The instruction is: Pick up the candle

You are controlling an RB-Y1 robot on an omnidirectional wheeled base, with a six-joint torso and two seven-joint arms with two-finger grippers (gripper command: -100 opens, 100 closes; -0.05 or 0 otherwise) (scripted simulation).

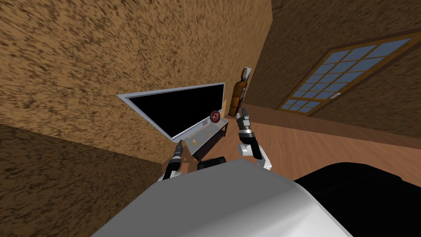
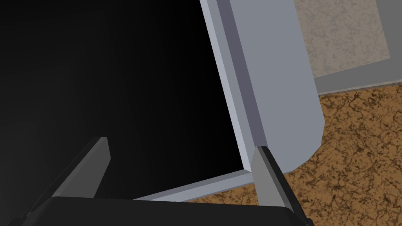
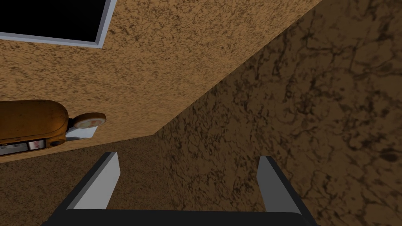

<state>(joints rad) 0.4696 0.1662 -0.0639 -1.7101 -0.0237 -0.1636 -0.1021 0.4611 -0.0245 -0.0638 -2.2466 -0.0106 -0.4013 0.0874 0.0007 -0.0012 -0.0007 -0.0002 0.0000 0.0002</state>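
A low grey table (image 1: 211,132) stands against the wall and carries a large flat screen (image 1: 176,107) with a grey frame. A small yellow thing (image 1: 195,143), possibly the candle, lies on the tabletop near my left gripper (image 1: 179,144). At the table's far end sits a red round thing (image 1: 215,116). My left gripper (image 2: 182,144) is open, close to the black screen (image 2: 117,78) and its grey frame corner (image 2: 245,157). My right gripper (image 1: 244,112) is raised beyond the table's far end; in its wrist view the right gripper (image 3: 189,155) is open and holds nothing.
A brown wooden object (image 1: 237,98) with a white round top (image 1: 246,74) stands in the corner past the table; the right wrist view shows this brown object (image 3: 31,123) too. A paned window (image 1: 341,74) is on the right wall. A large black shape (image 1: 362,197) lies at my right.
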